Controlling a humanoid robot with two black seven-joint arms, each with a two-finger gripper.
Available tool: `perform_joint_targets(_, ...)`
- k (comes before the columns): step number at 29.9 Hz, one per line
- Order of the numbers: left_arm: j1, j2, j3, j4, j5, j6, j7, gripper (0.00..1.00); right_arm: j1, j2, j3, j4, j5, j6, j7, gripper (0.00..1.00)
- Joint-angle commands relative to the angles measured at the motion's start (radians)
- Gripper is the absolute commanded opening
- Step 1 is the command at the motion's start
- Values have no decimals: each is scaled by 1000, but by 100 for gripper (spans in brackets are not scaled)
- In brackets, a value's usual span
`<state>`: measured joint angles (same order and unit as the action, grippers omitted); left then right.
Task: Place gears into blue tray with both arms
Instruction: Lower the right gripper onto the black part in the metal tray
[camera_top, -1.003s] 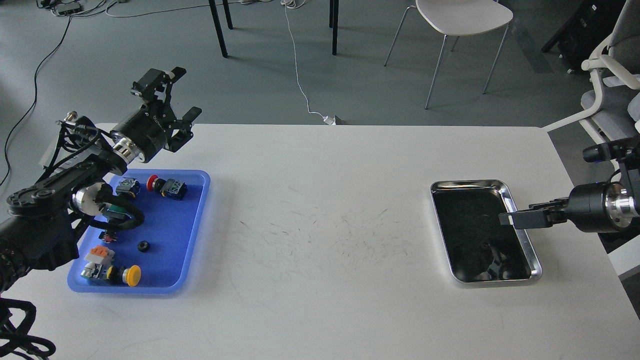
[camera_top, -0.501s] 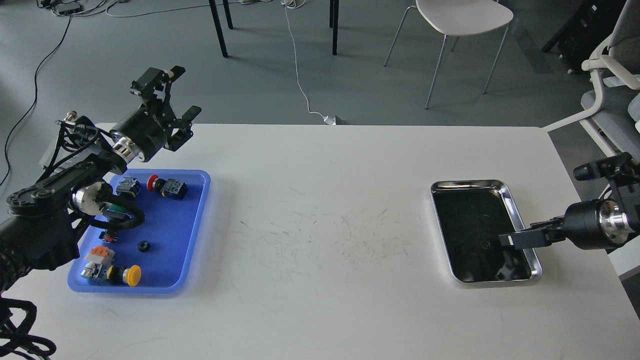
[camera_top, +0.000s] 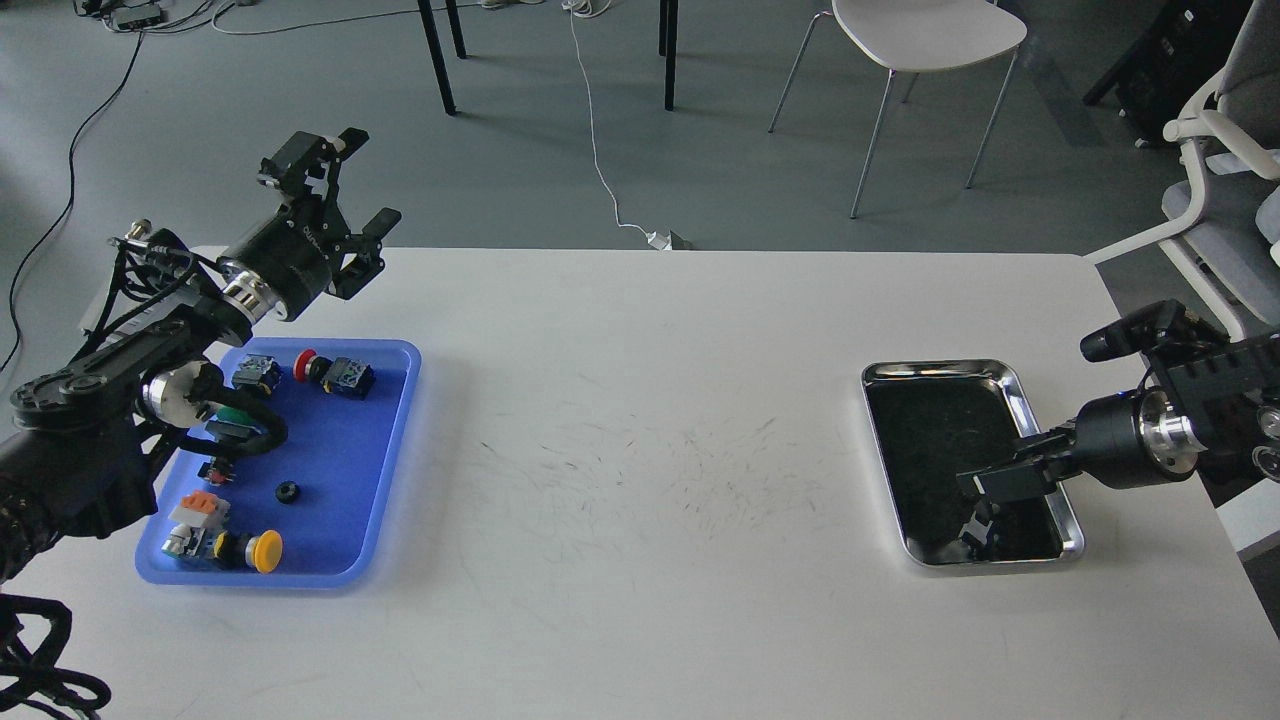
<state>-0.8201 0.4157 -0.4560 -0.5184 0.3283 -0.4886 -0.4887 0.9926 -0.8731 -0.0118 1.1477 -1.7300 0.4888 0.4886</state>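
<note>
Your left end effector (camera_top: 345, 185) stood released above the rectangular blue plastic tray (camera_top: 385, 455); your right end effector (camera_top: 985, 485), over the shiny steel tray (camera_top: 1020, 400), I cannot tell

even, bright daylight, soft faint shadows, sharp focus, glare on steel tray (camera_top: 1040, 425) rim.

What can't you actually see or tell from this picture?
Head view only:
- Steel tray: its inside is dark and mirror-like, so any tiny gear there cannot be made out.
- Right gripper: dark against the tray; open, shut or holding something, I cannot tell.
- Blue tray: its left side is hidden by the left arm.
- Black ring: too small to see teeth.
</note>
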Motion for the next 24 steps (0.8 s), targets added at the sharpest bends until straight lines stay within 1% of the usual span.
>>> perform_joint_targets(1, 1, 3, -1, 0, 0, 0, 0, 99, 9, 11, -11, -6, -34, 0, 0, 96)
perform_joint_targets(8, 6, 3, -1, 0, 0, 0, 0, 99, 12, 37, -27, -20, -36, 0, 0, 95)
perform_joint_targets(13, 9, 5, -1, 0, -2, 0, 0, 99, 9, 68, -30, -83, -34, 0, 0, 95)
perform_joint_targets(15, 9, 5, -1, 0, -2, 0, 0, 99, 9, 69, -30, -80, -34, 0, 0, 95)
perform_joint_targets(18, 9, 5, -3, 0, -2, 0, 0, 99, 9, 74, -31, -83, -36, 0, 0, 92)
perform_joint_targets(20, 9, 5, -3, 0, -2, 0, 0, 99, 9, 85, -31, -85, -36, 0, 0, 87)
perform_joint_targets(24, 9, 6, -1, 1, -23, 0, 0, 99, 9, 97, -54, -86, -37, 0, 0, 86)
